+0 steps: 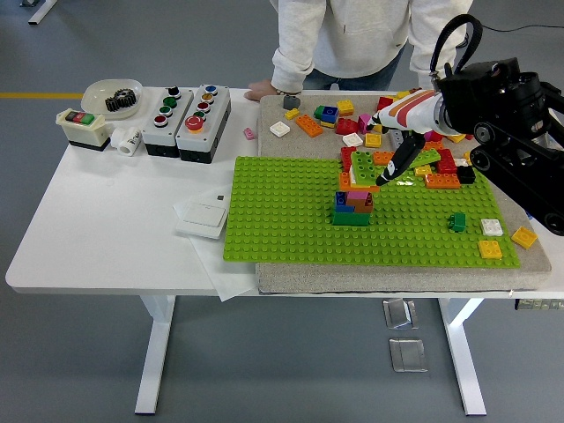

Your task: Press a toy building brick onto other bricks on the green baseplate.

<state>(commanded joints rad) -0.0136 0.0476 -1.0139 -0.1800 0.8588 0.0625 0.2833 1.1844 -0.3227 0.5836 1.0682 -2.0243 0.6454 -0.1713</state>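
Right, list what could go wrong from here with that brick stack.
1. The brick stack on the green baseplate is tall and narrow, with its top green brick looking offset; a sideways push could topple it.
2. The right hand hangs close beside the stack, so its fingers might clip it.
3. Loose bricks crowd the baseplate's far edge under the arm and could get swept off.

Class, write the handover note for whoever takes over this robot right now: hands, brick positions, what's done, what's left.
Right hand: empty, fingers open, hovering just right of the brick stack.
Left hand: out of view.
Stack stands mid green baseplate, a green brick on top.
Loose bricks lie behind the plate; a person's hand rests on the table's far edge.
Done: green brick sits on the stack.
Left: check that it is seated.
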